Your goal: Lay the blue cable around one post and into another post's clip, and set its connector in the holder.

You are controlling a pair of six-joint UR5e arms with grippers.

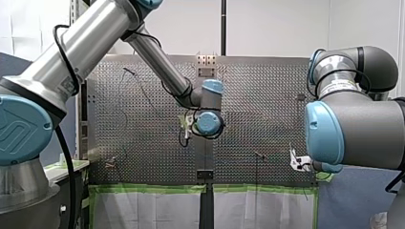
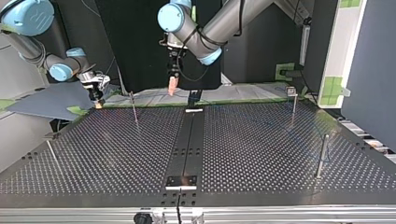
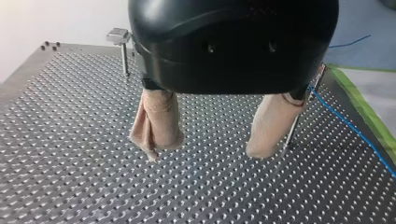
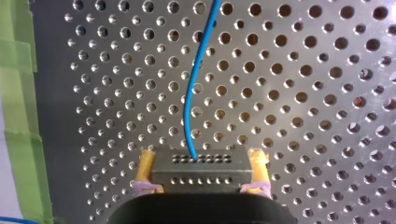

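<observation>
The connector (image 4: 200, 173) is seen clamped in my right gripper (image 4: 201, 158), its cable (image 4: 187, 116) trailing ahead over the table (image 4: 303, 93); my left gripper (image 3: 208, 147) is held spread wide above it, beside a post (image 3: 292, 129)

obstacles: posts (image 2: 322, 156) (thin) near table (image 2: 261, 154) edges | middle: open

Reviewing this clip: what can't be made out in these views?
Right wrist view: the blue cable leaves the connector in my right claw and is cut off by the edge.
Top view: the cable is too faint to trace around the posts.
Left wrist view: my left claw hides, with its finger, part of the post beside it.
</observation>
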